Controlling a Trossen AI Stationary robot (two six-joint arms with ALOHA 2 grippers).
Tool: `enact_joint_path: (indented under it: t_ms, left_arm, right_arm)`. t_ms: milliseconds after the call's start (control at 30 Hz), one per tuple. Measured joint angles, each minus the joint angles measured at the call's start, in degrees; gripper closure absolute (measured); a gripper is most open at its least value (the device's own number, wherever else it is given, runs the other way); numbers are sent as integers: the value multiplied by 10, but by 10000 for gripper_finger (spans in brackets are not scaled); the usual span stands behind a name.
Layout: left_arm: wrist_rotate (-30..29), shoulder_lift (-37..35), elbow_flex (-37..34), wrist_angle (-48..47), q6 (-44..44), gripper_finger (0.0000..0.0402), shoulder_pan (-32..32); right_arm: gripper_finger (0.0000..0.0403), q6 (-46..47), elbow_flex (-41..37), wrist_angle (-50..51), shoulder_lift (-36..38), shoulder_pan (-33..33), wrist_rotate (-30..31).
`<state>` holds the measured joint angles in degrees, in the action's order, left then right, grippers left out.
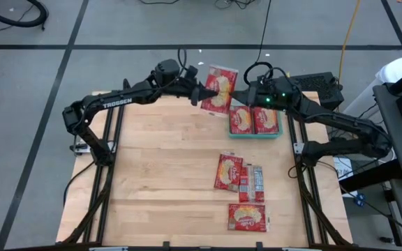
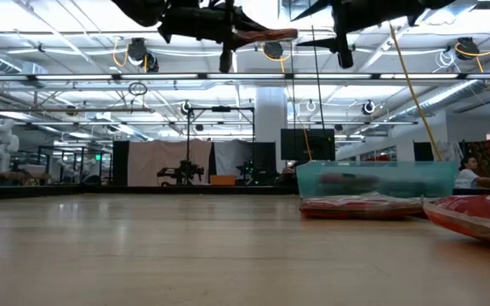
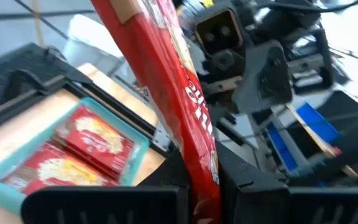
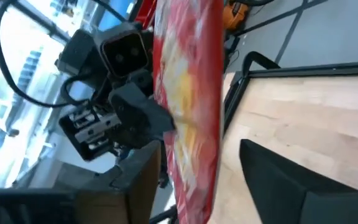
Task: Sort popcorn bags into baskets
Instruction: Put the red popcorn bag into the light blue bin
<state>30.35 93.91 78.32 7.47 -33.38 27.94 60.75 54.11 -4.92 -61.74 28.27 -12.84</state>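
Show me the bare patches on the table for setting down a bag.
Free: the whole left half of the table and the strip between the teal basket and the loose bags. Crowded: the basket, already holding two bags, and the front right cluster.

White "TROSSEN" lettering runs along the left arm (image 1: 117,102); packet print is unreadable.
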Motion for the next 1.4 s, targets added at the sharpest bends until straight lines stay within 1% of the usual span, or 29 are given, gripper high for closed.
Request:
enact_joint_path:
  t_ms: [67, 233, 333, 467, 633, 700, 767, 833, 933, 1033, 1133, 1267, 1400]
  left_arm:
    - [-24, 0, 0, 0, -1, 370, -5]
    - [-72, 0, 0, -3, -23, 369, -18]
    - [-86, 2, 0, -4, -23, 369, -23]
    - [-101, 11, 0, -5, -26, 369, -29]
    - [-131, 11, 0, -19, -30, 368, -31]
    - [-133, 11, 0, -23, -28, 362, -30]
    - [-135, 11, 0, -29, -41, 344, -26]
    - [-140, 9, 0, -47, -44, 315, -23]
    - [-141, 7, 0, -94, -42, 265, -18]
    - [-140, 6, 0, -138, -42, 218, -12]
    - [-142, 6, 0, -166, -36, 184, -7]
    - [-145, 6, 0, -199, -24, 160, -6]
    - [-145, 6, 0, -220, -23, 154, -7]
  right_arm:
    - [217, -11, 0, 0, -1, 12, -15]
    - [283, -38, 0, 1, -20, 35, -80]
    - [311, -43, 0, -4, -29, 42, -85]
    - [338, -58, 0, -2, -39, 58, -96]
    - [390, -64, 0, -2, -46, 89, -169]
    - [396, -66, 0, 5, -47, 103, -188]
    - [392, -66, 0, 22, -45, 119, -205]
    - [391, -65, 0, 48, -42, 138, -227]
    - [397, -77, 0, 88, -38, 163, -244]
    - [399, -96, 0, 141, -37, 192, -249]
    - [399, -129, 0, 194, -39, 220, -247]
    - [400, -184, 0, 273, -39, 248, -248]
    - [401, -239, 0, 348, -49, 264, -246]
